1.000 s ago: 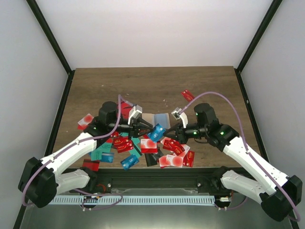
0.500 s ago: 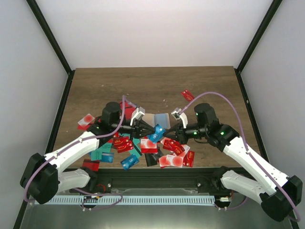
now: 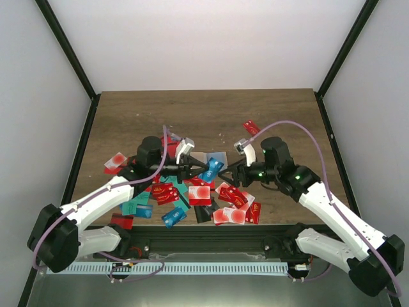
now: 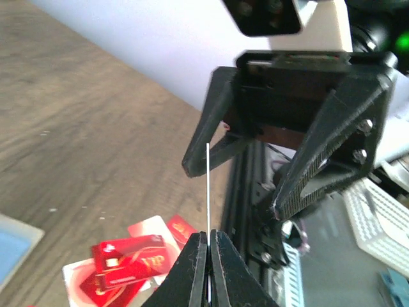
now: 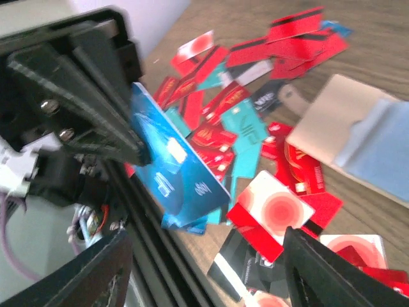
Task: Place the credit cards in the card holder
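Your left hand (image 4: 208, 242) is clenched on a blue card (image 5: 176, 163), pinching one end so that it stands on edge above the table (image 3: 192, 115). From the left wrist the card shows only as a thin pale line. Your right hand (image 3: 225, 179) faces it at close range with its fingers spread and nothing between them. The blue card's free end reaches up close to one of those fingers, so that hand is directly in the card's path.

The card holder (image 5: 332, 121) lies open and flat on the table just behind both hands, tan outside and light blue inside. Red cards crowd its near edge.

The other credit cards (image 3: 169, 195) are heaped below and between the hands, mostly red, with teal, black and white-and-red ones overlapping. A lone red card (image 3: 251, 127) lies apart toward the far right, and a red-and-white card (image 3: 115, 161) sits off to the left.
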